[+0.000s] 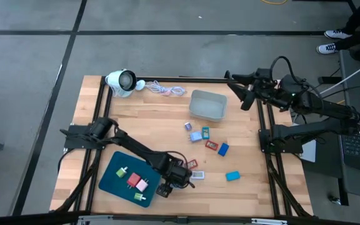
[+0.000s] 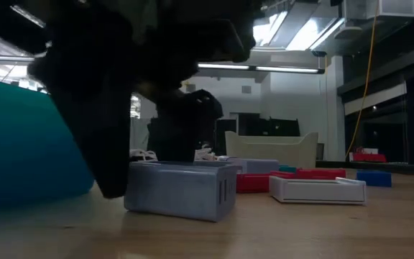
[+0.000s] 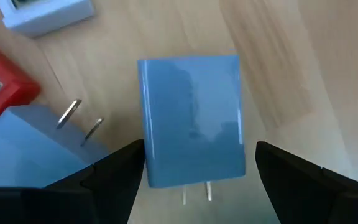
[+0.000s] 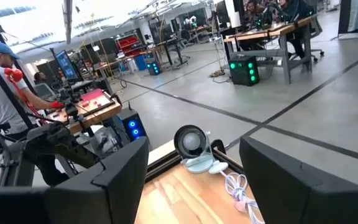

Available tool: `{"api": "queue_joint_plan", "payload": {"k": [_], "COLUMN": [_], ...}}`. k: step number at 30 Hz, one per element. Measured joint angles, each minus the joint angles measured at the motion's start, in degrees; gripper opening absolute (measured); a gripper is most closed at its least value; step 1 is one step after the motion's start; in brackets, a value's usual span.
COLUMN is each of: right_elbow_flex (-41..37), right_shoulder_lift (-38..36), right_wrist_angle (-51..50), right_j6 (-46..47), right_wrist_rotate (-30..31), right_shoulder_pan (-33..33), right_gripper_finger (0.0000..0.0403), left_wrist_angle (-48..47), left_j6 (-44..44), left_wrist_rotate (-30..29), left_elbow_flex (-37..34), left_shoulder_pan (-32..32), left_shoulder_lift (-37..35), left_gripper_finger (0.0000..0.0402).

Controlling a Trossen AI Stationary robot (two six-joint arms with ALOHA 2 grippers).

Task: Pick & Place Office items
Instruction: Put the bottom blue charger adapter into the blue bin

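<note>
My left gripper (image 1: 175,180) hangs low over the table's near side, just right of the dark teal tray (image 1: 114,170), which holds several office items. It is open and points down. In the left wrist view its fingers stand on either side of a blue blocky piece (image 3: 191,118), which lies flat on the wood with two metal prongs toward the gripper (image 3: 194,183). The low view shows this piece (image 2: 182,188) beside the dark fingers. My right gripper (image 1: 245,95) waits, raised at the table's far right, open (image 4: 194,186) and with nothing between its fingers.
Close to the blue piece lie a light-blue pronged piece (image 3: 23,155), a red one (image 3: 2,87) and a white one (image 3: 42,12). More pieces are scattered mid-table (image 1: 206,139). A grey bin (image 1: 208,105) stands behind them. A white round device (image 1: 120,81) with its cord sits at the far left.
</note>
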Motion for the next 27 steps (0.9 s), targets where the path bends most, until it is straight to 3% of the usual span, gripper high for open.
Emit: {"api": "queue_joint_plan", "payload": {"k": [7, 14, 19, 27], "right_elbow_flex": [0.0, 0.0, 0.0, 0.0], "right_shoulder_lift": [1.5, 3.5, 5.2, 7.7], "right_wrist_angle": [0.3, 1.9, 2.9, 5.8], "right_j6": [0.1, 2.1, 3.1, 3.1], "right_wrist_rotate": [1.8, 2.9, 3.0, 3.0], "right_shoulder_pan": [0.0, 0.0, 0.0, 0.0], "right_gripper_finger": [0.0257, 0.0257, 0.0257, 0.0257], "left_wrist_angle": [4.4, 11.6, 13.1, 17.9], "left_j6": [-5.8, -8.9, -10.3, -12.2], "left_wrist_rotate": [0.1, 0.4, 0.9, 7.6], "left_elbow_flex": [-3.8, -3.9, -4.0, -4.2], "left_shoulder_pan": [1.5, 2.0, 2.2, 5.3], "left_shoulder_lift": [-0.1, -0.2, -0.3, -5.0], "left_gripper_finger": [0.029, 0.0212, 0.0212, 0.0212]}}
